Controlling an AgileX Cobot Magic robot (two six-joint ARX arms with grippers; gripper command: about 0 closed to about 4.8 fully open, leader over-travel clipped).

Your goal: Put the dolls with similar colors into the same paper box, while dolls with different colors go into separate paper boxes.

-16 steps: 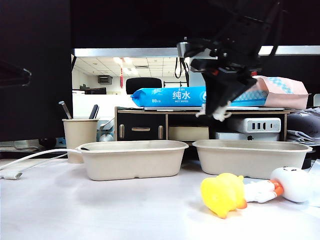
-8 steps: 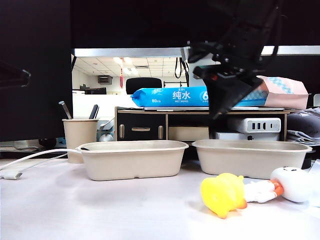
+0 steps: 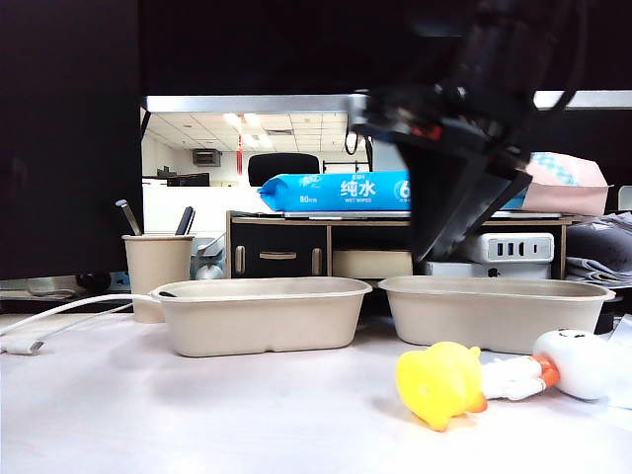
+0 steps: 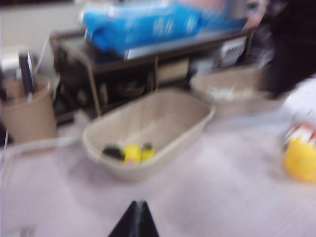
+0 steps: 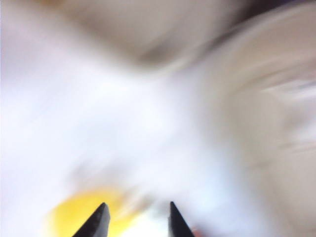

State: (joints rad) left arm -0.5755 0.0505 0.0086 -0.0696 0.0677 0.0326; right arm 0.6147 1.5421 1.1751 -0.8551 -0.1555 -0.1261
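Dolls split between the surface and the paper boxes.

Right tool [image 5: 136,224] parted a moderate way, nothing between the two dark fingertips [image 5: 98,222]. In the exterior view, hung on its dark, blurred arm above the right paper box [image 3: 499,311], pointing down and slightly left. Not touching any doll.

Below that tool and nearer the camera, in front of the right box: yellow duck [image 3: 439,383] tipped over on the white surface [image 3: 197,415], orange beak low and turned toward its neighbour. Right wrist view badly smeared – only a yellow blur just beside one fingertip.

Just right of the duck, seemingly touching it: white round-headed figure [image 3: 583,363] lying flat, long axis left to right across the exterior view, head at the right, orange collar in the middle, feet toward the duck.

Left tool [image 4: 135,219] seen only as one dark wedge, tips apparently pressed together, holding nothing, well above the surface and well short of the left paper box [image 4: 197,126].

Inside that box: yellow mouse-like doll [image 4: 131,153] with black ears, lying at the near end – direction too blurred to tell. Something white [image 4: 219,92] in the right box, too blurred to name.

Further out: beige pen cup [image 3: 156,272] left of the left box, white cable [image 3: 59,311], blue wet-wipes pack [image 3: 336,190] on the shelf behind.
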